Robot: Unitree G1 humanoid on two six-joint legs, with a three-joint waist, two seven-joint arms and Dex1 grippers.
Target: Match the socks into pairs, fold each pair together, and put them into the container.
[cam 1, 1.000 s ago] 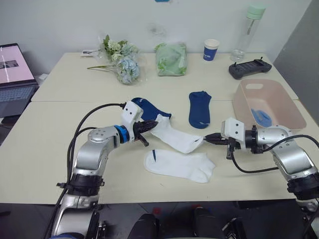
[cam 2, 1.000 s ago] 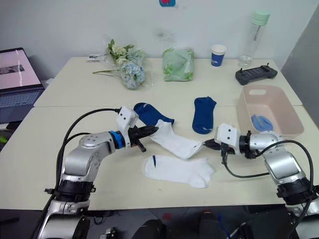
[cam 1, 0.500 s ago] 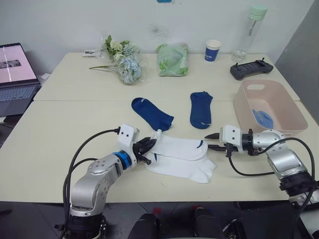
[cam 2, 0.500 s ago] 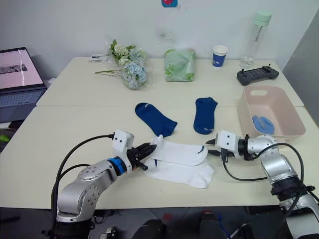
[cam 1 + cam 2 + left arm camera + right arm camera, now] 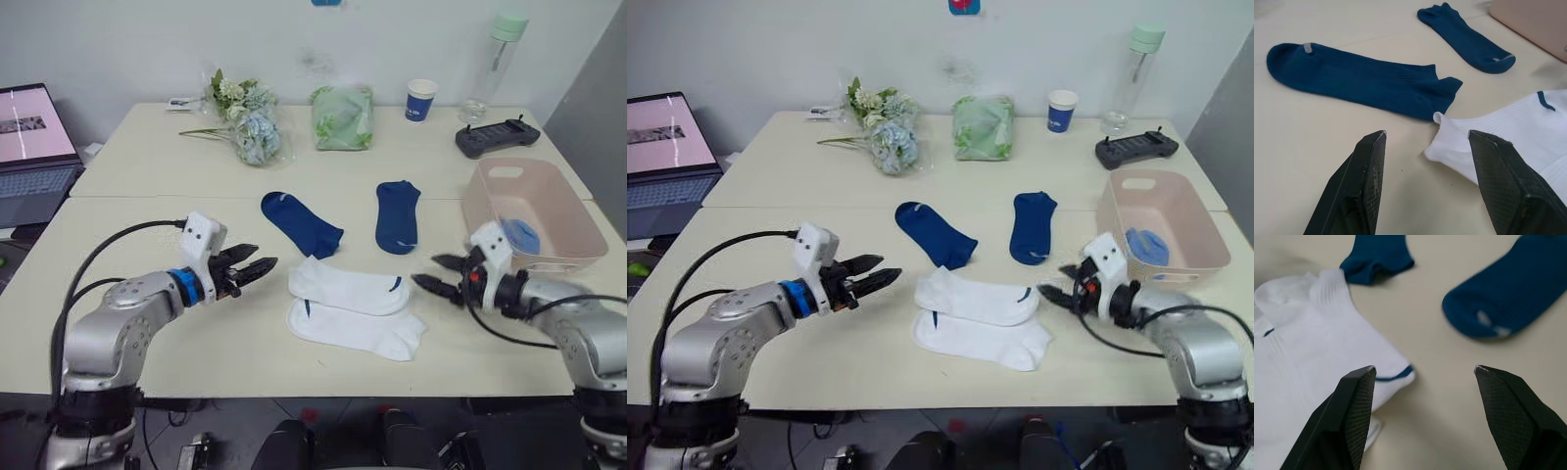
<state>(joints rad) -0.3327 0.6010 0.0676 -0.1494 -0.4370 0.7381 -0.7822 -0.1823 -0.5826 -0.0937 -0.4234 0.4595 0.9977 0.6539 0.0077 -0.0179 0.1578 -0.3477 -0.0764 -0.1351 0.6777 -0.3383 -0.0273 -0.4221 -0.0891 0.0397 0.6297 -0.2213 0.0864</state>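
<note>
Desk (image 5: 147, 323), cream and wide, carries the pale pink rectangular plastic tub (image 5: 545, 217) holding folded light blue socks (image 5: 522, 233) on the right, two overlapping white dark-trimmed ankle socks (image 5: 355, 308) between the part-open, empty left pincer (image 5: 257, 269) and right pincer (image 5: 433, 273), and two navy ankle socks (image 5: 301, 222) lying apart behind them.

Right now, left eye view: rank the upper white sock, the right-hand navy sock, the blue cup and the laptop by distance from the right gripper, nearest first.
From the right gripper:
1. Upper white sock, just to its left on the near table.
2. Right-hand navy sock, beyond it, mid-table.
3. Blue cup, at the far edge.
4. Laptop, far left, off the table.
</note>
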